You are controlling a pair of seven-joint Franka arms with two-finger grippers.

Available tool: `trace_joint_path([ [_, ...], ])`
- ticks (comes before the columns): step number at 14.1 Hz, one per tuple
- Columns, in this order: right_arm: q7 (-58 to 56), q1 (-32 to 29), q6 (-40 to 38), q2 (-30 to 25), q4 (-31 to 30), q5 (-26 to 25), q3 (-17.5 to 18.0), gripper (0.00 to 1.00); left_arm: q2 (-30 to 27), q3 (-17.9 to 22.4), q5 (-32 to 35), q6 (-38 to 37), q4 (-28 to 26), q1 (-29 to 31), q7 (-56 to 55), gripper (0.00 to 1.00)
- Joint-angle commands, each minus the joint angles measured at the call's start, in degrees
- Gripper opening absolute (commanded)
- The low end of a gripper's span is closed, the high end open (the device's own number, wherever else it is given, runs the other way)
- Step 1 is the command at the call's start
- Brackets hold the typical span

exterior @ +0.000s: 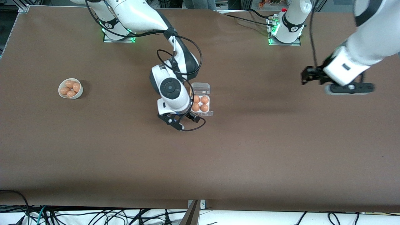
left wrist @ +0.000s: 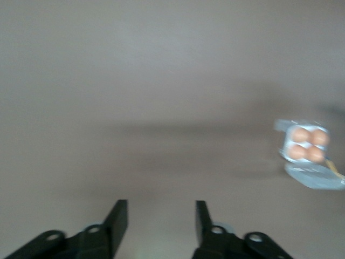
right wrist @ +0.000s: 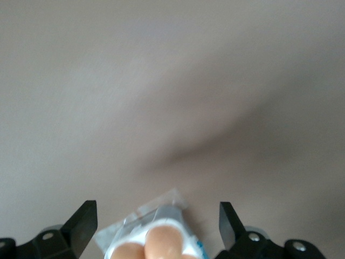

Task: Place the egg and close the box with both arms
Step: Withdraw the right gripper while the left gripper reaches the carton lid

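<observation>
The box (exterior: 209,105) lies mid-table, with its clear lid (exterior: 200,88) open on the side farther from the front camera. Four orange eggs (exterior: 200,103) fill its cells. My right gripper (exterior: 182,120) hangs open and empty over the box's edge nearer the front camera. In the right wrist view its jaws (right wrist: 157,208) stand wide apart above the box (right wrist: 141,222) and eggs (right wrist: 164,244). My left gripper (exterior: 307,76) is open and empty, up over bare table toward the left arm's end. In the left wrist view (left wrist: 160,208) the box (left wrist: 315,176) shows far off.
A round white bowl (exterior: 78,91) with several orange eggs stands toward the right arm's end of the table. The brown tabletop (exterior: 250,150) stretches wide around the box. Cables lie along the table edge nearest the front camera.
</observation>
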Motion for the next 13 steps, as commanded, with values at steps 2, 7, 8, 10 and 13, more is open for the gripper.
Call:
trace_joint_path([
  [2, -3.7, -2.4, -5.8, -1.0, 0.2, 0.7, -1.8, 1.00, 4.6, -4.8, -6.0, -2.3, 0.9, 0.2, -5.1, 0.22],
  [7, -19.8, -17.2, -6.0, -13.2, -11.6, -8.1, 7.4, 1.00, 13.6, -9.2, -11.9, -1.6, 1.2, -5.1, -11.5, 0.04],
  [8, -24.1, -20.8, -5.5, -16.9, -15.8, -12.3, 9.8, 1.00, 15.3, -9.2, -13.1, -1.3, 1.2, -6.1, -11.5, 0.01],
  [10, -33.1, -23.8, -2.0, -24.0, -23.3, -18.5, 11.2, 1.00, 18.4, -9.2, -13.7, -1.0, 1.8, -9.0, -11.6, 0.00],
  [13, -48.2, -35.8, -1.1, -32.8, -29.3, -21.1, 15.5, 1.00, 24.7, -9.2, -13.6, 2.1, 4.0, -14.1, -16.8, 0.00],
])
